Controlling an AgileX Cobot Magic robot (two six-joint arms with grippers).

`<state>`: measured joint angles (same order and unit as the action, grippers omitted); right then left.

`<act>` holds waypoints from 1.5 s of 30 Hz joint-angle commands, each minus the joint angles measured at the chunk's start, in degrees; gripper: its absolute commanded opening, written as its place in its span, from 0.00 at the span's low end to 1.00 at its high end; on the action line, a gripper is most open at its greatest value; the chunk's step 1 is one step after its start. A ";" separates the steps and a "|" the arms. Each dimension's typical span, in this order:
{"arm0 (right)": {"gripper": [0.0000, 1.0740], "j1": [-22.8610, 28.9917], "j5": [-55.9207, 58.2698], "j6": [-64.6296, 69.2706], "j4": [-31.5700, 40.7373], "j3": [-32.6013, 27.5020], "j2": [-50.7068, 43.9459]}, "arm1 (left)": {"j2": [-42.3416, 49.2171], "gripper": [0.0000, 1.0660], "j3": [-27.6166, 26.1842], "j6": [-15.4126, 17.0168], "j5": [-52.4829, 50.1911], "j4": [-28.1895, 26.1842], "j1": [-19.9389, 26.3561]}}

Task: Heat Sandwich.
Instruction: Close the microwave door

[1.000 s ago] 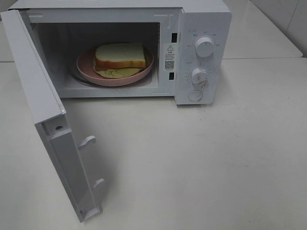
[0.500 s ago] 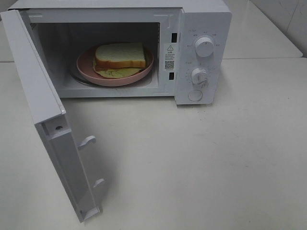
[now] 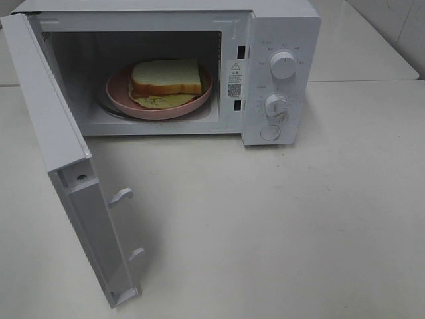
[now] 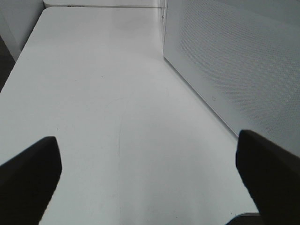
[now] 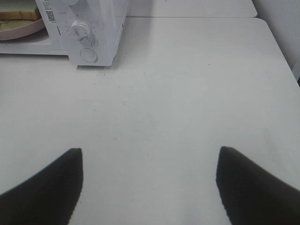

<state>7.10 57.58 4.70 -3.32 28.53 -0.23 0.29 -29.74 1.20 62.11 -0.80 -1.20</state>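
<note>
Change since the earlier frame: none; we log every item in place.
Sandwich (image 3: 166, 78): on pink plate (image 3: 119, 90), inside microwave (image 3: 279, 26), door (image 3: 60, 153) swung wide.
Left gripper (image 4: 146, 138): jaws spread wide, empty, over the tabletop (image 3: 299, 219) beside the door.
Right gripper (image 5: 150, 149): jaws well apart, empty.
Risk, as we judge it: a hard push could shift the microwave; a weak one could leave the door unlatched.
</note>
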 commanded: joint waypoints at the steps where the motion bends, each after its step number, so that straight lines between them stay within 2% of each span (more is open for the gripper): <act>1: 0.71 -0.34 -0.52 -0.52 -0.11 0.00 -1.60 | 0.97 0.90 0.11 -0.11 -0.80 0.11 -0.29; 21: 0.70 -0.34 -0.52 -0.52 -0.11 0.00 -1.60 | 0.40 0.90 -0.34 -0.06 -1.32 -1.20 -0.29; 26: 0.70 -0.34 -0.52 -0.52 -0.11 0.00 -1.60 | -3.21 0.89 -2.06 -0.11 -5.73 -1.20 -0.29; 30: 0.70 -0.34 -0.52 -0.52 -0.11 0.00 -1.60 | -7.56 0.83 -2.18 -0.11 -8.31 -1.20 -0.29; 32: 0.70 -0.34 -0.52 -0.52 -0.11 0.00 -1.60 | -9.97 0.76 -2.18 -0.11 -9.11 -1.20 -0.29; 34: 0.70 -0.34 -0.52 -0.52 -0.11 0.00 -1.60 | -13.87 0.60 -2.18 -0.11 -10.89 -1.20 -0.29; 35: 0.70 -0.34 -0.52 -0.52 -0.11 0.00 -1.60 | -13.87 0.60 -2.18 -0.11 -10.89 -1.20 -0.29; 37: 0.70 -0.34 -0.52 -0.52 -0.11 0.00 -1.60 | -16.21 0.48 -2.18 -0.11 -12.20 -1.20 -0.29; 38: 0.70 -0.34 -0.52 -0.52 -0.11 0.00 -1.60 | -18.85 0.37 -2.06 -0.11 -13.29 -1.20 -0.29; 39: 0.70 -0.34 -0.52 -0.52 -0.11 0.00 -1.60 | -18.85 0.37 -2.06 -0.11 -13.29 -1.20 -0.29; 41: 0.70 -0.34 -0.52 -0.74 -0.11 0.00 -1.60 | -21.37 0.24 -1.66 -0.11 -15.70 -1.20 -0.29; 42: 0.70 -0.34 -0.52 -0.74 -0.11 0.00 -1.60 | -24.35 0.11 -0.63 -0.11 -18.96 -1.20 -0.29; 43: 0.69 -0.34 -0.52 -0.69 -0.11 0.00 -1.60 | -25.73 0.06 0.06 -0.11 -20.28 -1.20 -0.29; 44: 0.69 -0.34 -0.52 -0.69 -0.11 0.00 -1.60 | -25.73 0.06 0.06 -0.11 -20.28 -1.20 -0.29; 45: 0.69 -0.34 -0.52 -0.69 -0.11 0.00 -1.60 | -26.76 0.00 0.63 -0.11 -21.94 -1.20 -0.29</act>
<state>7.10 57.52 4.70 -3.32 28.53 -0.23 -25.90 -29.51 1.20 41.88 -1.55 -1.20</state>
